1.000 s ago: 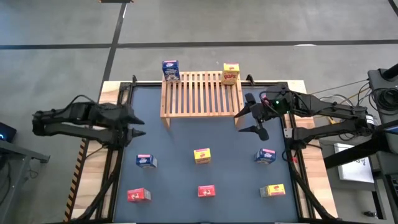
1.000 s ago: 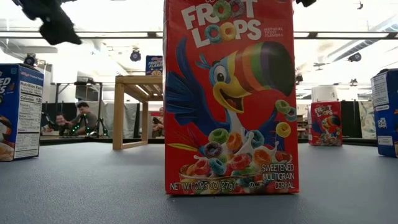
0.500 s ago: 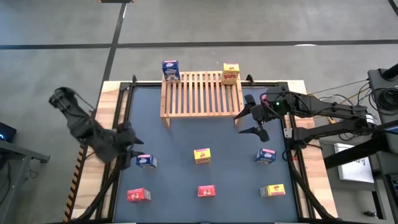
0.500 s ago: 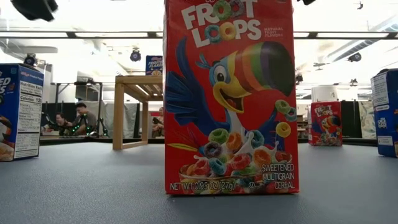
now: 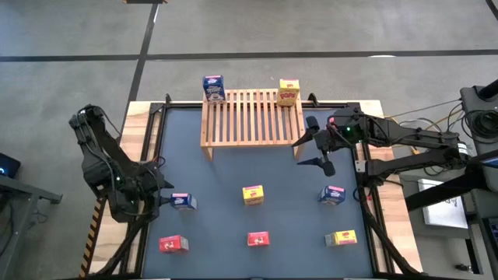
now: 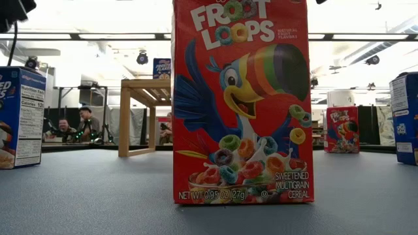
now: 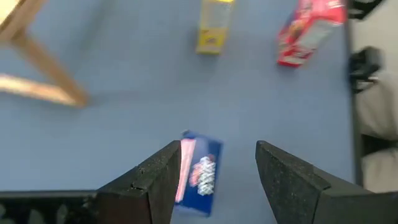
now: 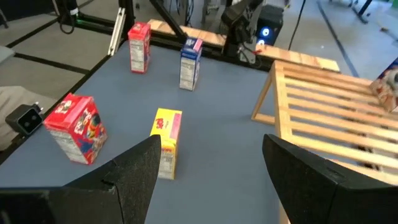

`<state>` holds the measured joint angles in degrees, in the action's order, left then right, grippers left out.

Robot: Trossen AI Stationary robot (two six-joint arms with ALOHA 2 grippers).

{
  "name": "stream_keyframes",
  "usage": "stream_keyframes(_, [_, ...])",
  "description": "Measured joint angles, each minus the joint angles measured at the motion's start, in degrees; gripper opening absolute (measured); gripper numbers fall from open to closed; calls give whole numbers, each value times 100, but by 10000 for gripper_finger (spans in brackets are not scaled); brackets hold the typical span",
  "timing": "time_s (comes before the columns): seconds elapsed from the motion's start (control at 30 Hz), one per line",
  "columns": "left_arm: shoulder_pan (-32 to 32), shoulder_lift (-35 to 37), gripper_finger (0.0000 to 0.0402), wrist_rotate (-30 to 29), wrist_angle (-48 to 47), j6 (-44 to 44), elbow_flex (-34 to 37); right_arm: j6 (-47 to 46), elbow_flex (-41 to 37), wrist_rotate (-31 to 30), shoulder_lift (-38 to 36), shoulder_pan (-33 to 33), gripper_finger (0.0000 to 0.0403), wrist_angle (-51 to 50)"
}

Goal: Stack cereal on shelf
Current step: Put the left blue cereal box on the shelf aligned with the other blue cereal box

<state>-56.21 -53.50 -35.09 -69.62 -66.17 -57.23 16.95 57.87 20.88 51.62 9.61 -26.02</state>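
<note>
The left gripper (image 5: 165, 199) hung just beside a blue cereal box (image 5: 183, 201) on the left of the counter (image 5: 233, 175), fingers parted and nothing between them. In its wrist view the same blue box (image 7: 200, 171) lay in line with the gap between the 2 fingers (image 7: 155, 177), so the approach looked aimed at this box: the jaws were spread wide enough to pass either side of it, but had not closed on it.

The shelf (image 5: 250, 118) stood at the far edge of the counter. 2 boxes showed at its back edge, 1 blue (image 5: 213, 88) at the left corner and 1 yellow (image 5: 289, 92) toward the right; they looked to be standing on it, spaced apart, probably to leave room for more between them. 6 boxes remained on the counter in 2 rows: blue, yellow (image 5: 252, 194) and blue (image 5: 332, 194) in the nearer-to-shelf row, then red (image 5: 173, 244), red (image 5: 258, 239) and yellow (image 5: 341, 237). They stood well apart, which gave each gripper free room around a box.

The right gripper (image 5: 311, 152) waited by the shelf's right end, fingers open and empty, clear of the left arm's working side. The task seemed early, with most boxes yet to move.
</note>
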Motion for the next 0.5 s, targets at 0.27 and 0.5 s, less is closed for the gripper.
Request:
stream_keyframes(0.27, [24,-6,250,358,-426,-660,4,87,0,-4,2,0,269,116])
stream_keyframes(0.5, [133,-126,306,449,-489,-622,59,-45,0,-4,2,0,269,107])
